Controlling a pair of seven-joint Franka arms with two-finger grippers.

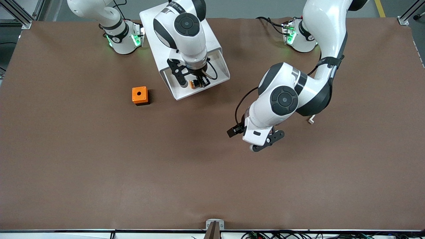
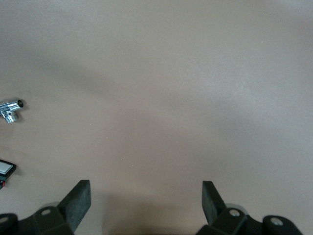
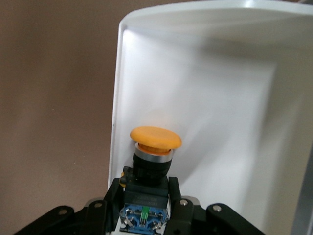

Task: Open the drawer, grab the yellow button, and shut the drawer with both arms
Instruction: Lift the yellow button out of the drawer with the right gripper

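The drawer (image 1: pixel 217 63) stands pulled out of the white cabinet (image 1: pixel 156 20), its white tray (image 3: pixel 220 98) open to view. My right gripper (image 1: pixel 198 83) reaches down into the tray and is shut on the button (image 1: pixel 193 84). The button's orange-yellow cap (image 3: pixel 155 138) points away from the wrist, and its dark body sits between the fingers (image 3: pixel 175 196). My left gripper (image 2: pixel 146 198) hangs open over bare brown table, toward the left arm's end and nearer the front camera than the drawer, with nothing between its fingers (image 2: pixel 78 198).
An orange cube box with a hole (image 1: pixel 139 95) sits on the table beside the drawer, toward the right arm's end. A small chrome part (image 2: pixel 11 110) and a black button with a white face (image 2: pixel 6 169) lie near the left arm (image 1: pixel 282 99).
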